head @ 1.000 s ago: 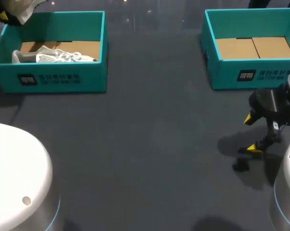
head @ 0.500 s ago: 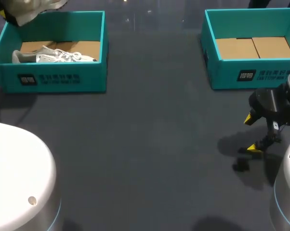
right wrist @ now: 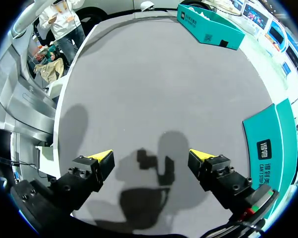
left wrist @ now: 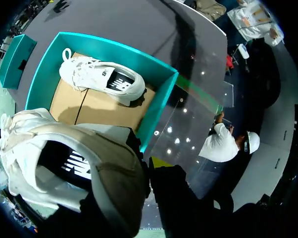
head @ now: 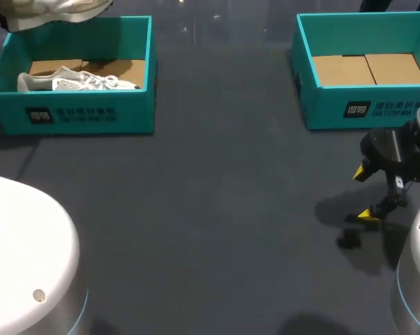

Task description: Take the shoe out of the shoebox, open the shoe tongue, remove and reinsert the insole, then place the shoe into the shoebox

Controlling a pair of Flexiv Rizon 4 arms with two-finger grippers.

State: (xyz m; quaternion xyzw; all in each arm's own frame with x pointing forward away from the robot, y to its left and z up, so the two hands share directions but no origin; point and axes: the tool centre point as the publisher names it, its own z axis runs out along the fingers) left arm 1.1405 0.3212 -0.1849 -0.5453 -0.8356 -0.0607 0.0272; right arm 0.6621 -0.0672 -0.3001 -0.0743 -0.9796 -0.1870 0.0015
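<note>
1. Where the left pincer (left wrist: 148, 169) hangs above the far corner of the left box (head: 77, 112), it is clamped on a shoe (left wrist: 65, 163), which is held clear of the box.
2. Below and ahead of it, the other shoe (left wrist: 102, 82) lies inside that box.
3. Across the table (head: 217, 209), the right pincer (right wrist: 151, 158) is spread wide and holds nothing, low near the right box (head: 363, 105).

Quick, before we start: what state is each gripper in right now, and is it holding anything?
Left gripper: shut on a shoe, held above the left shoebox.
Right gripper: open, empty, above the table.
</note>
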